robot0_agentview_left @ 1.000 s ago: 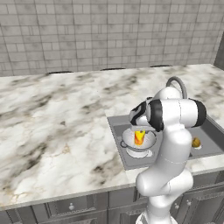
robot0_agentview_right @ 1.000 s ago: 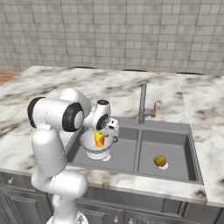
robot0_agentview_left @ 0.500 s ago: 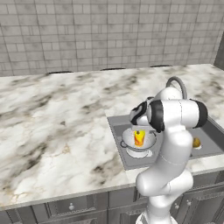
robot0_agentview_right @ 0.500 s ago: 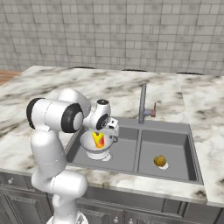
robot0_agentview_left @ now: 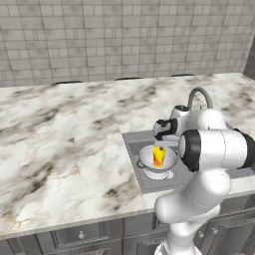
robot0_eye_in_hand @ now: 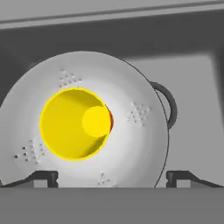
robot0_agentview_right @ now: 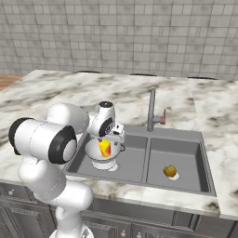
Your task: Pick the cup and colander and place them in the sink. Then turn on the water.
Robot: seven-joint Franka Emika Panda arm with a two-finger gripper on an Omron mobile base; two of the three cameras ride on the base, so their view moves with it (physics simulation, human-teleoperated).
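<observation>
Down in the left basin of the sink (robot0_agentview_right: 139,174) you have the cup (robot0_eye_in_hand: 75,124) standing inside the colander (robot0_eye_in_hand: 135,144), its open mouth facing up at the hand camera and its yellow rim clear of the strainer's wall all round. From the base cameras you can see the cup (robot0_agentview_right: 105,148) poking a little above the white rim, its red-orange patch towards the right camera. The colander (robot0_agentview_left: 158,158) sits on its ring base on the basin floor, one dark handle pointing to the grey floor beside it, with bare floor showing around it up to the basin walls.

Your gripper (robot0_eye_in_hand: 112,177) hangs right over the colander with its jaws spread wide, both fingertips above and off to one side of the cup and nothing between them; neither touches it.

Further out, you have the right basin with just a yellowish-brown ball (robot0_agentview_right: 170,171) on its floor. The arched faucet (robot0_agentview_right: 151,110) stands at the back edge between the basins.
</observation>
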